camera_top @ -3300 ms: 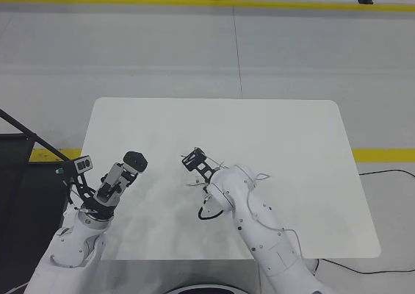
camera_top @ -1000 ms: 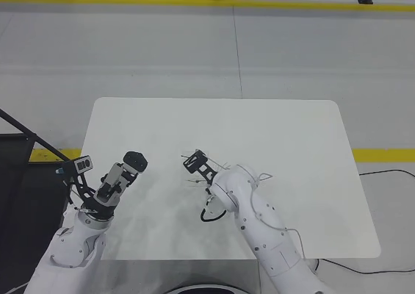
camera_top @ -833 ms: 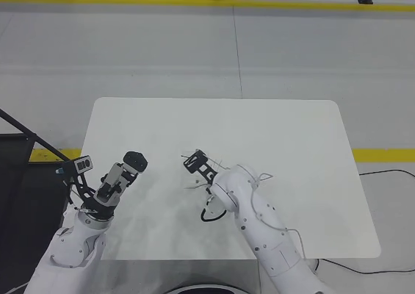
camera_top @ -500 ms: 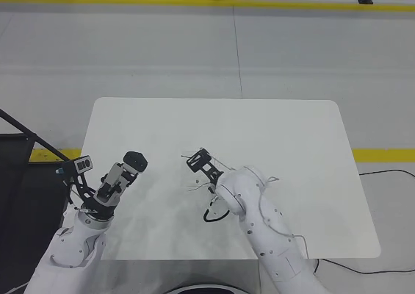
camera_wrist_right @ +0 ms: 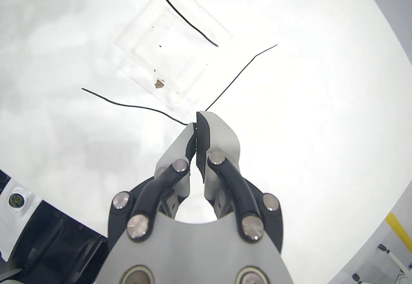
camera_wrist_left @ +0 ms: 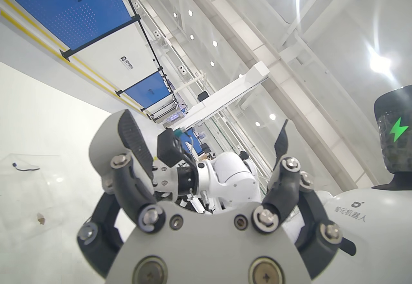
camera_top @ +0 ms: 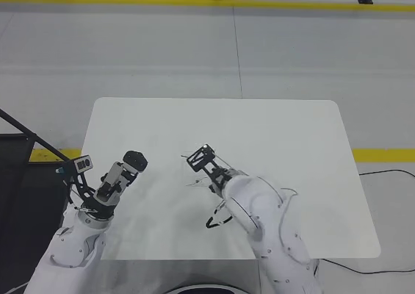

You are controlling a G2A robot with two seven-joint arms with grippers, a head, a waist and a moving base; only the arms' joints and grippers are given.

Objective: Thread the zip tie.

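On the white worktop (camera_top: 280,125), the right tool (camera_wrist_right: 196,123) pinches a zip tie (camera_wrist_right: 239,74), strands splaying both sides. A second tie (camera_wrist_right: 186,20) lies just ahead on a clear sheet (camera_wrist_right: 138,50), head farthest. The left tool (camera_wrist_left: 206,127) gapes, well apart.

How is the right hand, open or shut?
Shut. The right hand pinches a thin black zip tie, its pads pressed together.

A white bench (camera_top: 288,132) with rounded corners fills the middle of the top view, standing on a grey floor (camera_top: 119,51). Near its centre lies a clear square plastic sheet (camera_wrist_right: 141,41). On the sheet rest a short black zip tie (camera_wrist_right: 186,16) and a small brown crumb (camera_wrist_right: 158,83).
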